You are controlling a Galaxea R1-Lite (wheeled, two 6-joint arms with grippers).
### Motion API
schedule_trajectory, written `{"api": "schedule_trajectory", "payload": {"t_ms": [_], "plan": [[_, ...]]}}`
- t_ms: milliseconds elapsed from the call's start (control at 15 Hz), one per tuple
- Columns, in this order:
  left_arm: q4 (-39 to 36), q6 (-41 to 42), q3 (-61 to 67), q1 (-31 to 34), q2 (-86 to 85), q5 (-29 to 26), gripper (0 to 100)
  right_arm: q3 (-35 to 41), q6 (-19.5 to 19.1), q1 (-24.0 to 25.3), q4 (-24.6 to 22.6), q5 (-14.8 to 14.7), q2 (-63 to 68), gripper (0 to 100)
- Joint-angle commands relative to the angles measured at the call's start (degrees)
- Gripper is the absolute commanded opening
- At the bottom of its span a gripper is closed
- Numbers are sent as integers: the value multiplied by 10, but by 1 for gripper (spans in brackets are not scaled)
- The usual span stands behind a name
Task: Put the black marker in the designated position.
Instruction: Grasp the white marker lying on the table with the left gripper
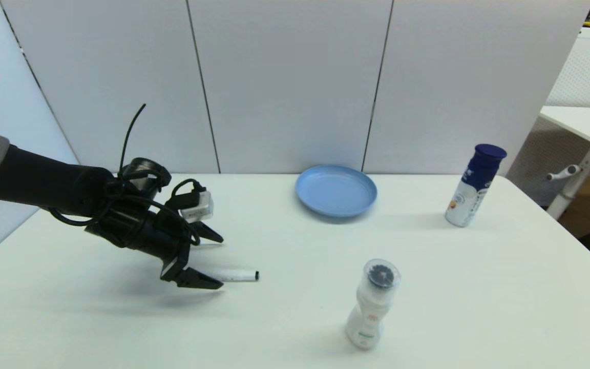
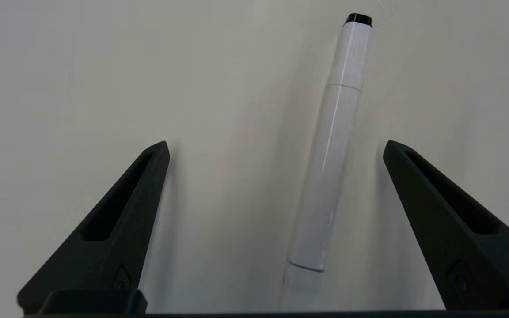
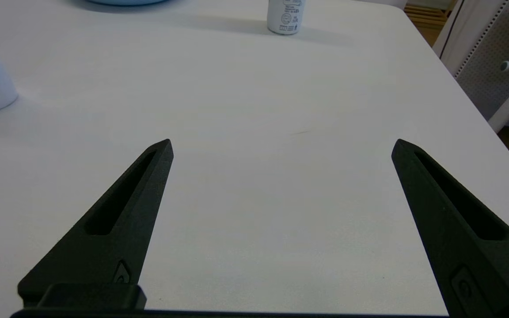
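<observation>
Even, bright light falls from above; soft shadows pool on the table (image 1: 285, 318) under the left gripper (image 1: 218, 261) and beside both bottles. The marker (image 2: 332, 150) carries a thin glare line, and its near end blurs out of focus in the left wrist view

The head camera looks forward and down over the table (image 1: 295, 328). The left wrist camera sits close above the tabletop, facing the marker (image 2: 332, 145), which the head view shares (image 1: 236, 275). The right wrist camera looks low across the table toward the plate (image 3: 124, 1).
</observation>
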Motion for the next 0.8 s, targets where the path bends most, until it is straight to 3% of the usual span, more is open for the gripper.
{"api": "schedule_trajectory", "payload": {"t_ms": [67,800], "plan": [[2,2,5,-1,-1,-3,100,0,-1,0,1,1,-1,100],[1,2,12,-3,3,-3,100,0,-1,0,1,1,1,100]]}}
